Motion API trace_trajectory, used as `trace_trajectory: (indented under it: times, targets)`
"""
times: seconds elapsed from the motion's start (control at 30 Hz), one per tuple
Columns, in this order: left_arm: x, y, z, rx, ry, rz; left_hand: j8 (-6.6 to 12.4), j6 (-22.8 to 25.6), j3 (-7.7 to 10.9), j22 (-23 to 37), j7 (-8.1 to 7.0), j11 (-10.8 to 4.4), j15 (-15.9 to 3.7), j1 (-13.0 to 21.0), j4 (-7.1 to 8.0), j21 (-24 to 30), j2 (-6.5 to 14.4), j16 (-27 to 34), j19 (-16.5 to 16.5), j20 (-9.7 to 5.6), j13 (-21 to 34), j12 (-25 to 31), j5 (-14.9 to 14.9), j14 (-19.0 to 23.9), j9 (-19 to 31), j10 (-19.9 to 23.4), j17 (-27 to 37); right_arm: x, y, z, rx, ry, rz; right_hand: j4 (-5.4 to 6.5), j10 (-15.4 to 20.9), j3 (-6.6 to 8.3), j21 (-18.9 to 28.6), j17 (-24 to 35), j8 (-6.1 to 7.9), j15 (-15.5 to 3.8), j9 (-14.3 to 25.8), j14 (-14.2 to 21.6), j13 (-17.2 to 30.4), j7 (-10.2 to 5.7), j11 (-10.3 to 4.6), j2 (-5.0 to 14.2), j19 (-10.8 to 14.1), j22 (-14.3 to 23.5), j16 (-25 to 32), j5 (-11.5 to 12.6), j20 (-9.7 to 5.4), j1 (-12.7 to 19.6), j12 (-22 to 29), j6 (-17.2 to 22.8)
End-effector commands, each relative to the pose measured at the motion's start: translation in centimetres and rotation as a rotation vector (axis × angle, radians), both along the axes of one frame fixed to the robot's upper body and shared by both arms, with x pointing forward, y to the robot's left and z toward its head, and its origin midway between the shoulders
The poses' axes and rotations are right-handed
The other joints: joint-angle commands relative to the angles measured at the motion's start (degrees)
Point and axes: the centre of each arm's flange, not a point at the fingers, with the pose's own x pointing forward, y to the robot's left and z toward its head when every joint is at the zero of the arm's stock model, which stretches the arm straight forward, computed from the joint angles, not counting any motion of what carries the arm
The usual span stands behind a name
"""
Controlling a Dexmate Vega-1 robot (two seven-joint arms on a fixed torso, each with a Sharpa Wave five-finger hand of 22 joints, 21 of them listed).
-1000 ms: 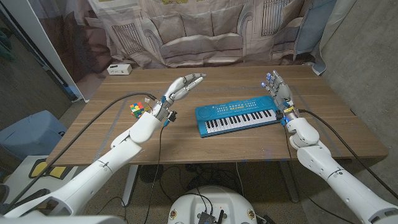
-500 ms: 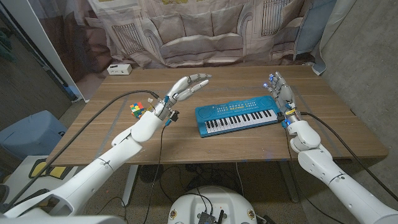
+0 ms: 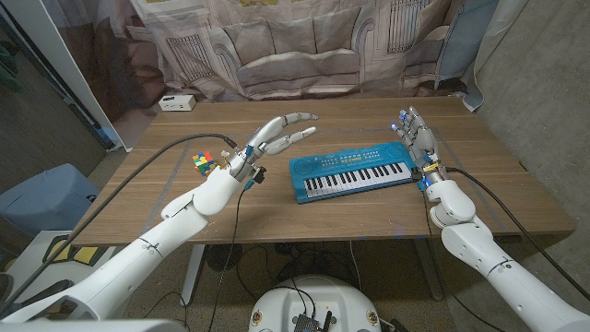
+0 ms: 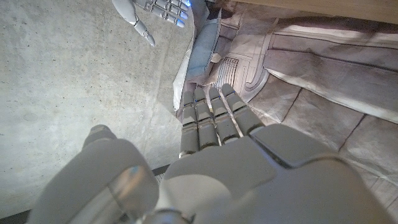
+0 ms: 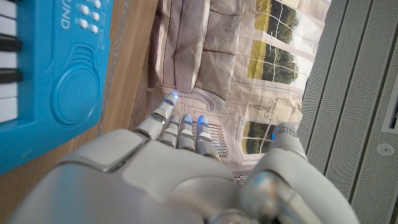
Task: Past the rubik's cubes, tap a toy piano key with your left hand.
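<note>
Head view, left robot hand (image 3: 281, 132) raised, near toy piano (image 3: 350, 171)

One toy piano (image 3: 351, 171); one Rubik's cube (image 3: 203, 162); one white box (image 3: 176, 102); two hands.

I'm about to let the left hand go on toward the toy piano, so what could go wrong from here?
The left hand hangs open short of the toy piano; spread fingers might press several keys at once. Its forearm passes beside the rubik's cube and cable, so it could nudge them.
</note>
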Motion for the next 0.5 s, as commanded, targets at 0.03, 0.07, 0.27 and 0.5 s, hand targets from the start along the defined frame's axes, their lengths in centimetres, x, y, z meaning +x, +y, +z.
trace_trajectory:
  times: [0.03, 0.07, 0.27, 0.5]
  targets:
    - [-1.2, -0.5, 0.2, 0.043, -0.097, 0.052, 0.3, 1.46, -0.06, 0.14, -0.05, 0.43, 0.06, 0.71, -0.21, -0.11, 0.07, 0.49, 1.22, -0.21, 0.15, 0.65, 0.14, 1.43, 0.2, 1.71, 0.32, -0.2, 0.1, -0.1, 0.004, -0.007, -0.001, -0.08, 0.69, -0.27, -0.07, 0.15, 0.28, 0.16, 0.13, 0.54, 0.26, -0.18, -0.06, -0.13, 0.38, 0.22, 0.25, 0.09, 0.19, 0.19, -0.21, 0.66]
    - [-1.5, -0.6, 0.3, 0.06, -0.111, 0.065, 0.29, 1.51, -0.06, 0.14, -0.08, 0.41, 0.05, 0.73, -0.22, -0.12, 0.09, 0.54, 1.27, -0.17, 0.15, 0.63, 0.15, 1.64, 0.2, 1.73, 0.32, -0.2, 0.0, -0.1, 0.002, -0.01, -0.002, -0.08, 0.76, -0.28, -0.07, 0.15, 0.28, 0.16, 0.13, 0.56, 0.26, -0.21, -0.07, -0.13, 0.4, 0.22, 0.25, 0.09, 0.19, 0.2, -0.2, 0.68]
    - [-2.1, -1.5, 0.8, 0.156, -0.13, 0.12, 0.03, 1.49, -0.06, 0.15, -0.03, 0.39, 0.16, 0.82, -0.25, -0.44, 0.24, 0.27, 1.01, 0.34, 0.19, 0.13, 0.17, 1.5, 0.22, 0.96, 0.34, -0.5, -0.2, -0.1, 0.005, -0.017, -0.006, -0.09, 0.93, -0.31, -0.08, 0.15, 0.31, 0.15, 0.13, 0.64, 0.26, -0.47, -0.03, -0.1, 0.45, 0.22, 0.23, 0.09, 0.24, 0.22, -0.22, 0.88]
    - [-3.0, -2.2, 1.4, 0.227, -0.181, 0.191, -0.51, 0.98, -0.09, 0.18, -0.26, -0.07, 0.69, 0.79, -0.18, -0.91, 0.56, -0.46, 0.52, 0.84, 0.27, -0.59, 0.21, 0.2, 0.25, -0.21, 0.41, -0.8, -0.4, -0.3, 0.014, -0.019, -0.011, -0.11, 1.28, -0.34, -0.09, 0.15, 0.36, -0.09, 0.13, 0.83, 0.26, -0.62, -0.27, -0.07, 0.52, 0.22, 0.24, 0.09, 0.14, 0.26, -0.19, 1.17]
